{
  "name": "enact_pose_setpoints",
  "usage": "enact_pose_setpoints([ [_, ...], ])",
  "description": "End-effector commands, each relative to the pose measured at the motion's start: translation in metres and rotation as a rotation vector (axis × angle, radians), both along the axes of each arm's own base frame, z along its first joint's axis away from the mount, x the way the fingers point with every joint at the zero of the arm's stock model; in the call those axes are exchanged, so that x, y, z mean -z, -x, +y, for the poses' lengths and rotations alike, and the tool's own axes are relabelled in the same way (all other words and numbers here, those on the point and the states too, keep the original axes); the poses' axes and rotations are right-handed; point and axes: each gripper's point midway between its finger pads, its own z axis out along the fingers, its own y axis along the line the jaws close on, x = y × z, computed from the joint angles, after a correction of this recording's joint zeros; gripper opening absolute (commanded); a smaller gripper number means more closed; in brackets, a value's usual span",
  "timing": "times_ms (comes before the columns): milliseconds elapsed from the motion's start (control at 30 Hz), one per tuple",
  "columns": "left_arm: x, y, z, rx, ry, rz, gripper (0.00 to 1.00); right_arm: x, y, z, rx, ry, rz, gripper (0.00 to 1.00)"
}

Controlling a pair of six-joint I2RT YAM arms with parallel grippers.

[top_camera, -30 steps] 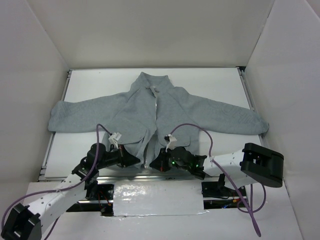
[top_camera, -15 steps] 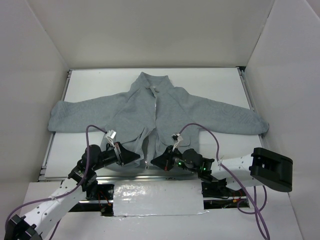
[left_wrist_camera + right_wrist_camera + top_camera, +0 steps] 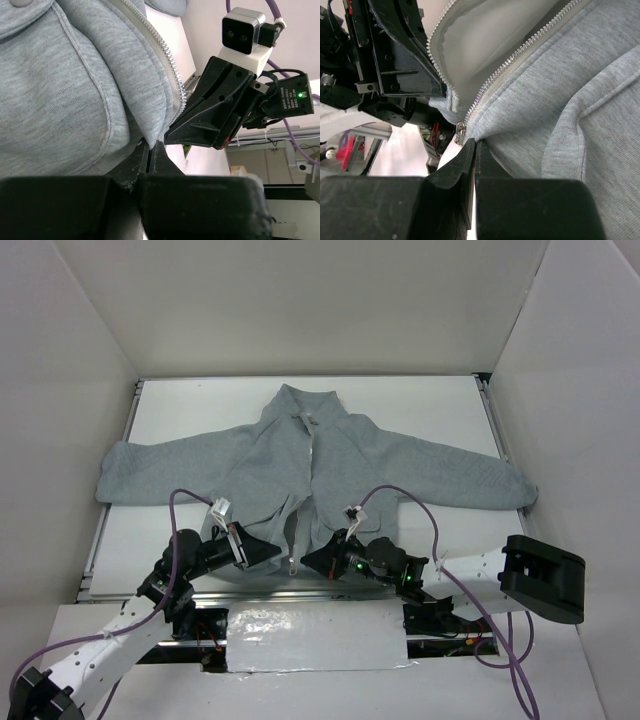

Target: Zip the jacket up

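The light-grey fleece jacket (image 3: 300, 455) lies flat on the white table, collar far, sleeves spread, front open below the chest. My left gripper (image 3: 275, 557) is shut on the bottom hem of the jacket's left front panel (image 3: 90, 95), beside its zipper teeth (image 3: 167, 65). My right gripper (image 3: 308, 562) is shut on the bottom hem of the right front panel (image 3: 555, 95). The metal zipper slider (image 3: 460, 132) hangs at the bottom of that panel's teeth, just off the fingertips (image 3: 470, 150). The two grippers face each other closely at the near hem.
The white table (image 3: 420, 405) is boxed in by white walls at the back and both sides. A metal rail (image 3: 250, 592) runs along the near edge under the hem. Purple cables (image 3: 400, 502) loop above both wrists.
Both grippers have lifted a little since a second ago, raising the two bottom corners. Over the last half second little has moved.
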Motion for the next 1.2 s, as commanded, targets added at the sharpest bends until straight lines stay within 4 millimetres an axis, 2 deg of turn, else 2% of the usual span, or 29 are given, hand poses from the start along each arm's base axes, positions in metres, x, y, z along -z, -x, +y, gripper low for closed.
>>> enact_pose_setpoints([
  [0, -0.015, 0.001, -0.004, 0.017, 0.055, -0.046, 0.0, -0.042, -0.007, 0.009, 0.018, -0.124, -0.067, 0.0],
  [233, -0.015, 0.0, -0.004, 0.014, 0.049, -0.045, 0.0, -0.05, -0.008, 0.01, 0.02, -0.138, -0.089, 0.0],
  [667, -0.014, -0.002, -0.005, 0.014, 0.051, -0.041, 0.0, -0.052, -0.007, 0.012, 0.009, -0.147, -0.089, 0.0],
  [1167, -0.012, 0.004, -0.006, 0.039, 0.063, -0.042, 0.0, -0.059, -0.016, 0.013, 0.053, -0.153, -0.094, 0.0],
])
